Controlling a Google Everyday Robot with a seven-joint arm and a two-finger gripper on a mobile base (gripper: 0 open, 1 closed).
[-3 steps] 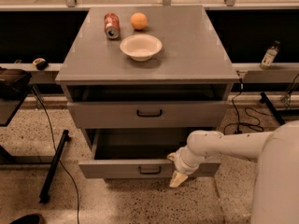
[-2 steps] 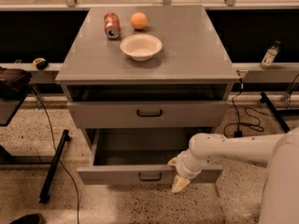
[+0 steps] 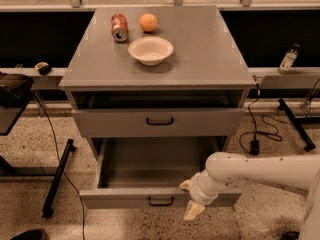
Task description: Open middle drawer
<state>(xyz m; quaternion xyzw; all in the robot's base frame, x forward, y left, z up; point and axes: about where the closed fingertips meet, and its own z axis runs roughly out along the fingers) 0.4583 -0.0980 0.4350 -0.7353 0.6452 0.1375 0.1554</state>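
The middle drawer [image 3: 150, 169] is a grey drawer pulled well out of the grey cabinet [image 3: 200, 49]. Its deep plain box looks empty, and its flat front carries a small black bar handle [image 3: 161, 201]. My gripper [image 3: 189, 199] is at the drawer's front edge, just right of the handle. One cream fingertip [image 3: 185, 185] is over the top of the front panel and the other hangs below it, with the jaws apart. The white arm [image 3: 260, 171] comes in from the right. The drawer above [image 3: 115, 122] stands slightly out, with its own black handle.
On the cabinet top are a white bowl [image 3: 150, 49], a red can [image 3: 119, 27] lying on its side and an orange [image 3: 148, 22]. A bottle [image 3: 288, 60] stands on the ledge at right. Cables [image 3: 260, 129] lie on the floor at right, and a black stand's leg [image 3: 57, 176] at left.
The middle drawer has slid further out toward me. The gripper has moved with its front panel, outward.
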